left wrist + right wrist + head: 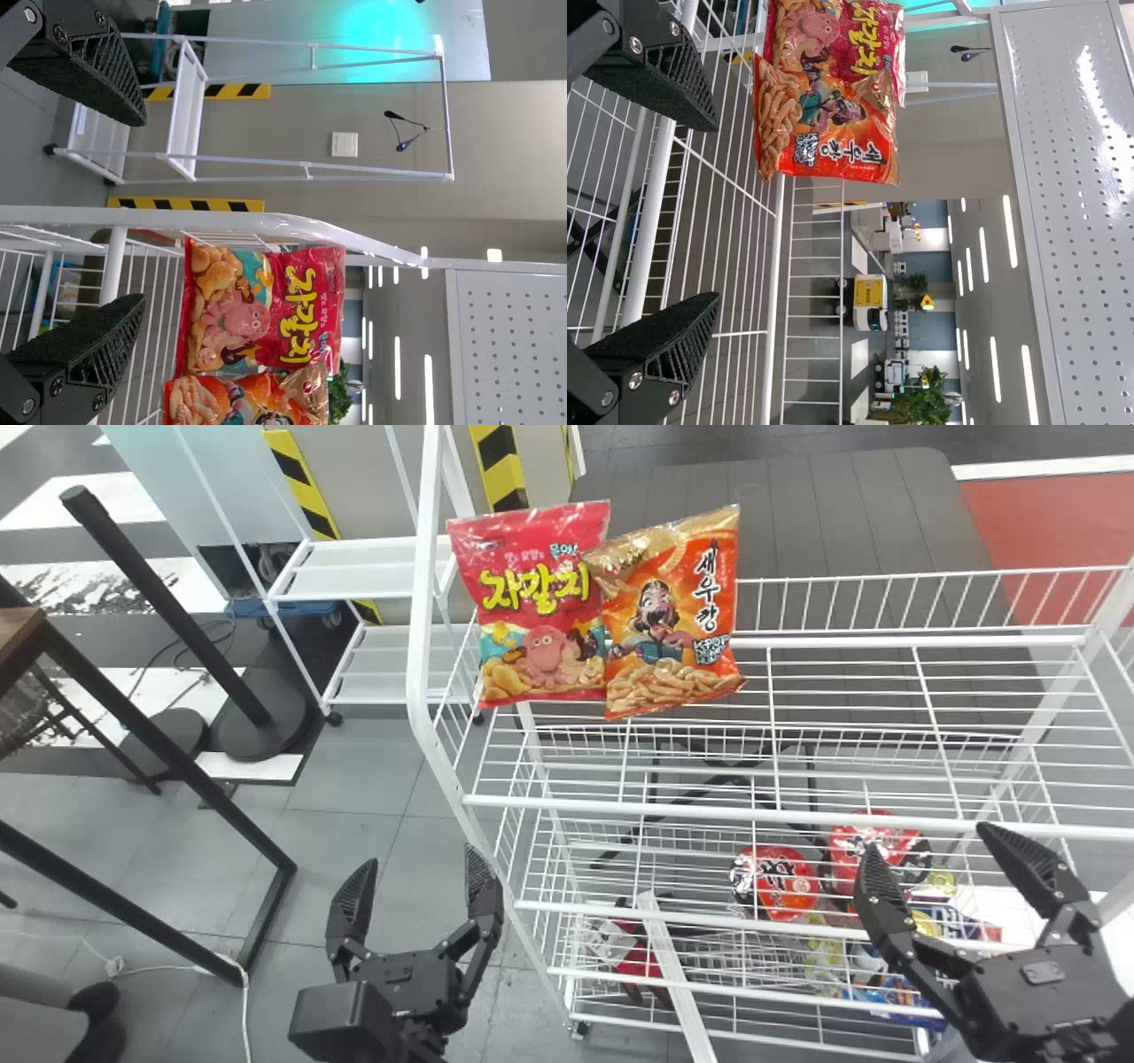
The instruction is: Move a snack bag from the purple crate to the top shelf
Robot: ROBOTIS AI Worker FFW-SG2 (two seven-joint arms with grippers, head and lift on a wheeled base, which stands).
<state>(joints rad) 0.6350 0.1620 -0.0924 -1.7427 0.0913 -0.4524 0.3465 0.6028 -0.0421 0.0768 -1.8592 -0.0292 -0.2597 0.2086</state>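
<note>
In the head view my left gripper (415,877) stands open left of the white rack, and my right gripper (948,859) is open in front of the rack's right part. Two snack bags stand upright side by side at the top shelf's (850,691) left end: a red bag (540,611) and an orange bag (669,615) that overlaps its edge. In the left wrist view the left gripper (142,212) has nothing between its fingers; beyond are the red bag (266,310) and orange bag (244,403). The right gripper (718,212) is likewise empty in the right wrist view, with the orange bag (833,133) beyond.
Lower baskets of the rack hold red round packs (775,881), a blue pack (895,996) and other packages. Its white left post (425,602) rises beside the red bag. A black metal frame (168,753) stands at the left, and a second white rack (363,567) behind.
</note>
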